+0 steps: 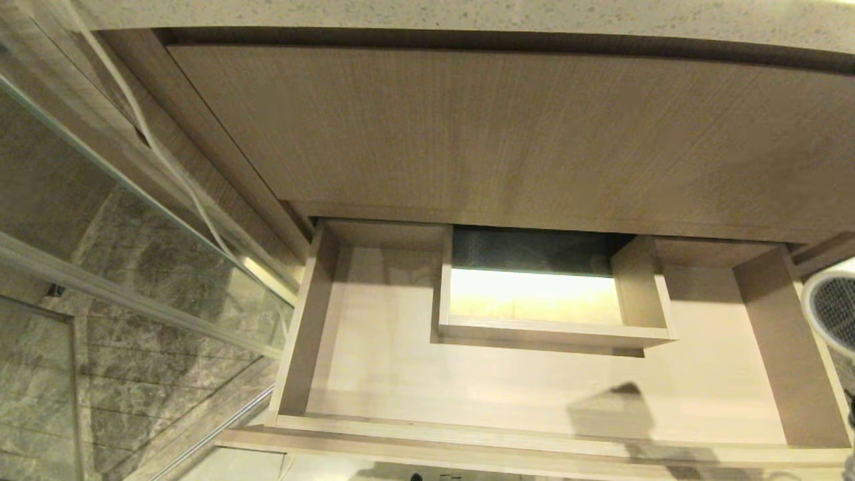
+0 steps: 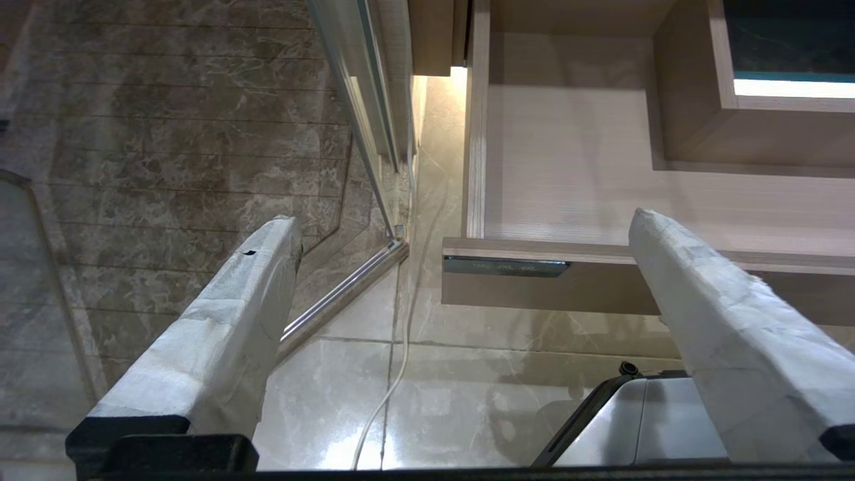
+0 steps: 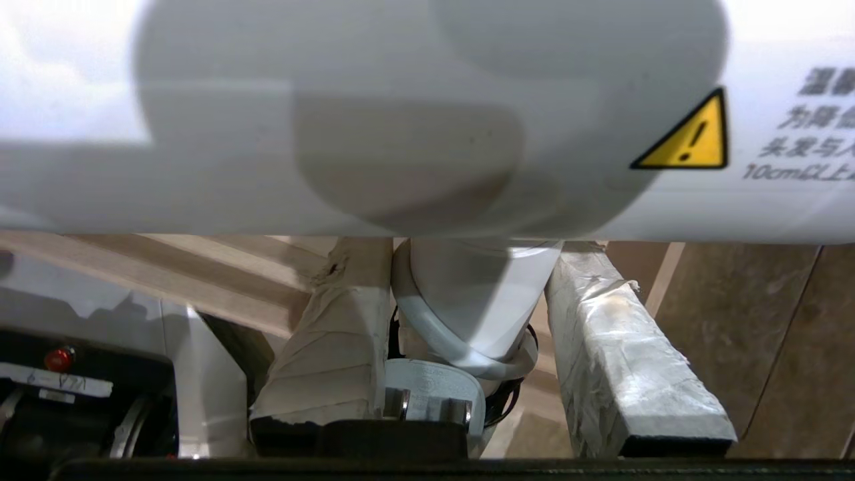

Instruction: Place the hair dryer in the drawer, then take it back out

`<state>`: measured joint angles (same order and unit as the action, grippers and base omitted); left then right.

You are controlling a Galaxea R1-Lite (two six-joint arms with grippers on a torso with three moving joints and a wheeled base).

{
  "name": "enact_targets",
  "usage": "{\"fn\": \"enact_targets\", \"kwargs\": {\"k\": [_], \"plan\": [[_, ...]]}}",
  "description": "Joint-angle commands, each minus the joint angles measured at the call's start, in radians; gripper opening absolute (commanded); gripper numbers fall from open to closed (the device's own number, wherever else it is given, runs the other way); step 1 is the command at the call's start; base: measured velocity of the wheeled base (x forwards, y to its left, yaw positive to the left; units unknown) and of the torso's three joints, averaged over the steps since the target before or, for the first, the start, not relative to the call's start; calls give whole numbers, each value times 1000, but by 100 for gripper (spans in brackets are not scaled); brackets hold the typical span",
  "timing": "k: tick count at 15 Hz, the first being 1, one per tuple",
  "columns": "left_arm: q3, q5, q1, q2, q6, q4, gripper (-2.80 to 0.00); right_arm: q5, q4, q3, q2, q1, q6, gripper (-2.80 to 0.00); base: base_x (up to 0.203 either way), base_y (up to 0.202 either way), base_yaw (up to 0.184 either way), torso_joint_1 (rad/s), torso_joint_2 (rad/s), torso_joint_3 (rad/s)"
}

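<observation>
right fingers (image 3: 604, 354) clamp hair dryer (image 3: 414, 113) handle.

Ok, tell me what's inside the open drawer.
The drawer holds nothing visible: only its pale floor around a boxed cut-out. The hair dryer is outside its right edge, gripped by the right gripper. The front right corner is shadowed.

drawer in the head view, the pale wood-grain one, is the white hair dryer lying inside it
No: the pale wood-grain drawer stands open with nothing on its floor, and the white hair dryer is off to its right side, outside the drawer wall.
</observation>
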<state>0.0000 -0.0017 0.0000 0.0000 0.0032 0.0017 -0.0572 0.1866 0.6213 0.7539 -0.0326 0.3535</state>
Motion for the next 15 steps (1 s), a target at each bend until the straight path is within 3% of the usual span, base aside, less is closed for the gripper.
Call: {"fn": "enact_targets", "kwargs": {"k": [1, 4, 15], "plan": [[0, 0, 0, 0, 0, 0, 0, -1, -3, -106, -115, 2, -1, -280, 0, 0, 0, 0, 0, 0], [0, 0, 0, 0, 0, 0, 0, 2, 2, -209, -189, 5, -6, -280, 0, 0, 0, 0, 0, 0], [0, 0, 0, 0, 0, 0, 0, -2, 91, 19, 26, 14, 14, -280, 0, 0, 0, 0, 0, 0]]}}
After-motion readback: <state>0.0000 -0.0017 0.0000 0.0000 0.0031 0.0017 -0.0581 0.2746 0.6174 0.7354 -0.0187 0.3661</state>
